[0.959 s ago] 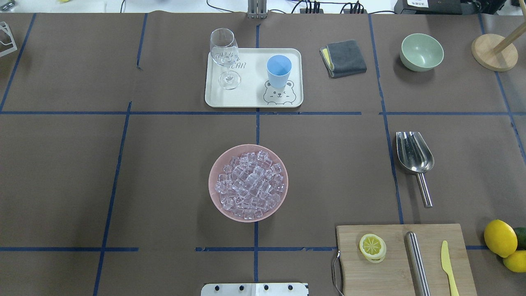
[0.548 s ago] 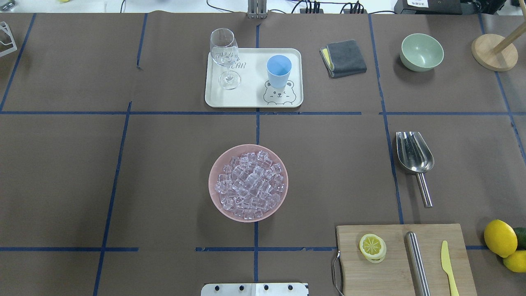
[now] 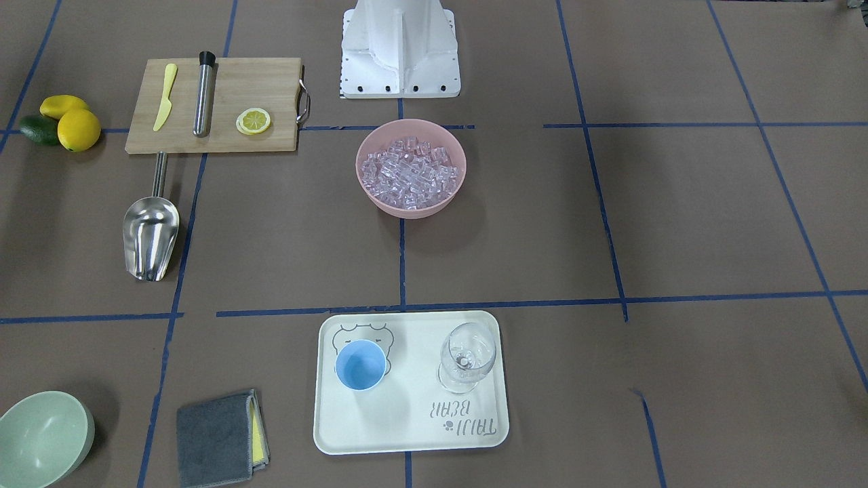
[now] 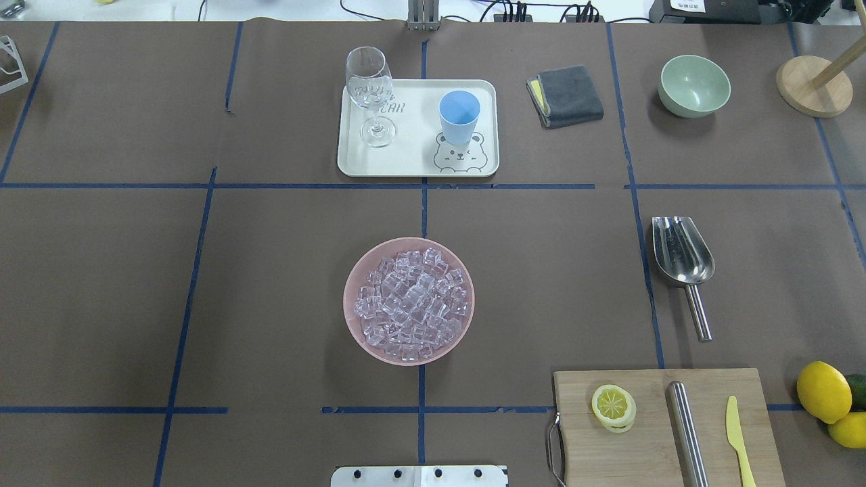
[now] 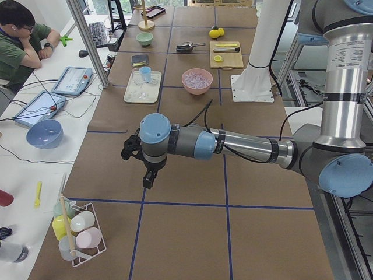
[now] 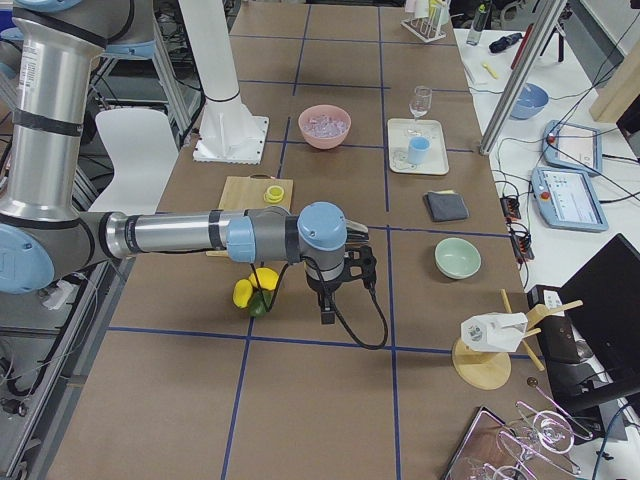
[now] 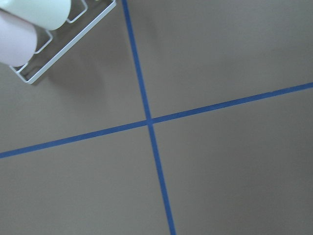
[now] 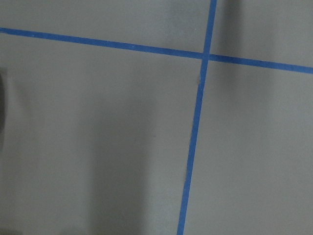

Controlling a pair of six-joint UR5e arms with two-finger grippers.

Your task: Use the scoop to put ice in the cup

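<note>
The ice is a heap of clear cubes in a pink bowl at the table's middle; it also shows in the front-facing view. The light-blue cup stands upright on a white tray, and shows in the front-facing view too. The steel scoop lies alone on the table at the right, handle toward the robot. My left gripper and right gripper hang over bare table far from these things. They show only in the side views, and both are wide open.
A wine glass shares the tray. A grey cloth, a green bowl and a wooden stand sit at the far right. A cutting board holds a lemon slice, a steel cylinder and a yellow knife. Lemons lie beside it.
</note>
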